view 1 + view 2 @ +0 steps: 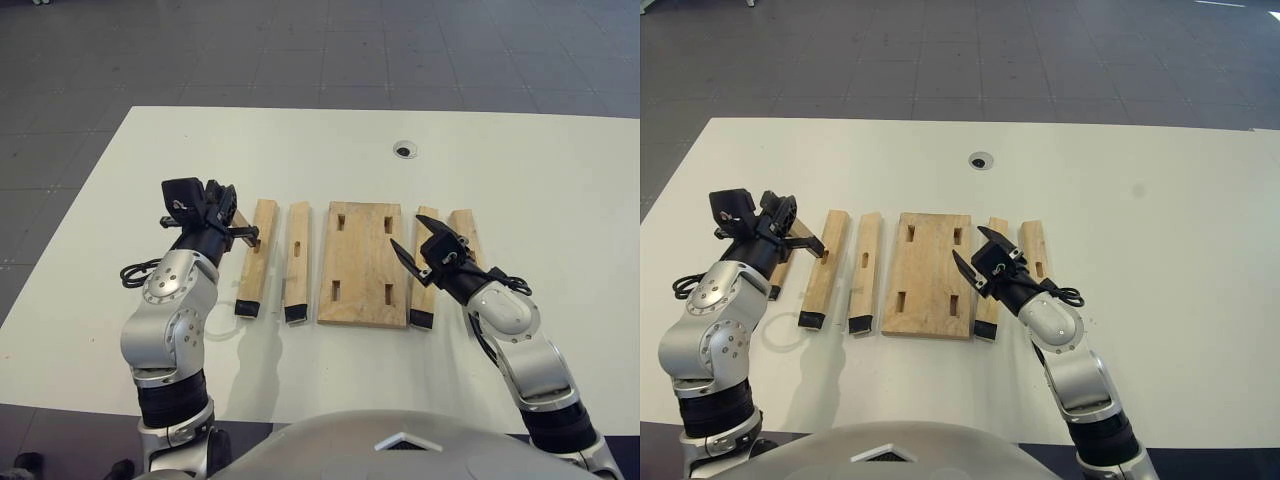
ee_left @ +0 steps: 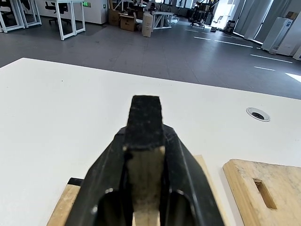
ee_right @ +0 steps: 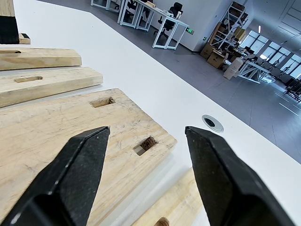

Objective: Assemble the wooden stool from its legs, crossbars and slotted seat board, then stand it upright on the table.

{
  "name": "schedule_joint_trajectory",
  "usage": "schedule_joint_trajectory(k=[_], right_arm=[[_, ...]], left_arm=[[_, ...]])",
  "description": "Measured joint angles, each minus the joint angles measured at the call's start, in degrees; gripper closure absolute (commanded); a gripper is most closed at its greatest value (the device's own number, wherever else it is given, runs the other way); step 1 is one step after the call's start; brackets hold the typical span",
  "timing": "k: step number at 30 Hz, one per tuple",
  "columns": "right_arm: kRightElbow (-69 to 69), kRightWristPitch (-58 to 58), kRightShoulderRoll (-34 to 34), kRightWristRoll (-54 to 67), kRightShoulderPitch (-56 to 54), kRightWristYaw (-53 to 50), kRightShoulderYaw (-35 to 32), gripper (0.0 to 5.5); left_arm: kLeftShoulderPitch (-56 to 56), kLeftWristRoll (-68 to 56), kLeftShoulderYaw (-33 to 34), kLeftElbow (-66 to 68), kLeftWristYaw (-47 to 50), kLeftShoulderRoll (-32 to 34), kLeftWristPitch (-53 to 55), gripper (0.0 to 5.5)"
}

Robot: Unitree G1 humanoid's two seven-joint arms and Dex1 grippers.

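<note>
The left tool (image 1: 798, 228) is clamped on a black-capped leg (image 2: 146, 174), well out at 9 o'clock from the seat board (image 1: 362, 262). Whether the leg's lower end touches the tabletop (image 1: 520, 180) cannot be told. The right tool (image 1: 407, 232) is held with its fingers apart above the board's 3 o'clock edge. The board lies flat at mid-tabletop. A long piece (image 1: 258, 255) and a slotted piece (image 1: 296, 260) are laid at its 9 o'clock. A capped piece (image 1: 421, 300) and an outer piece (image 1: 462, 228) are laid at its 3 o'clock.

Several faults are judged possible. The leg could pivot or slip in the clamp if it is swung quickly, since it appears to be gripped near one end. Its free end could knock the long piece askew. If the right tool is lowered where it hangs, the board's edge could be struck, or board and capped piece pinched together. A leg offered tilted could jam in its slot.

Nothing that serves as a container is seen, and the board's four slots hold nothing.
</note>
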Motion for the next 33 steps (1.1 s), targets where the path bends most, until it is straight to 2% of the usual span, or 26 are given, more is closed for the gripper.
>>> schedule_joint_trajectory(k=[14, 21, 24, 28, 33], right_arm=[[0.0, 0.0, 0.0, 0.0, 0.3, 0.0, 0.0, 2.54], [0.0, 0.1, 0.0, -0.1, 0.3, 0.0, 0.0, 2.54], [-0.1, 0.1, 0.0, -0.2, 0.4, -0.3, 0.0, 2.54], [0.0, 0.1, 0.1, -0.4, 0.5, -0.7, 0.0, 2.54], [0.0, 0.1, 0.1, -0.4, 0.5, -0.7, -0.3, 2.54]], left_arm=[[2.7, 1.1, -1.2, 1.7, -1.3, -0.4, -4.2, 5.07], [-2.0, 3.3, -3.4, 11.0, -3.0, 0.0, -7.2, 5.07], [-3.1, 3.4, -3.4, 13.9, -5.3, 2.1, -8.2, 5.07], [-2.7, 6.8, -4.4, 17.6, -7.5, 5.4, -14.8, 5.07], [3.4, 9.7, -5.0, 16.0, -7.6, 5.7, -22.6, 5.07]])
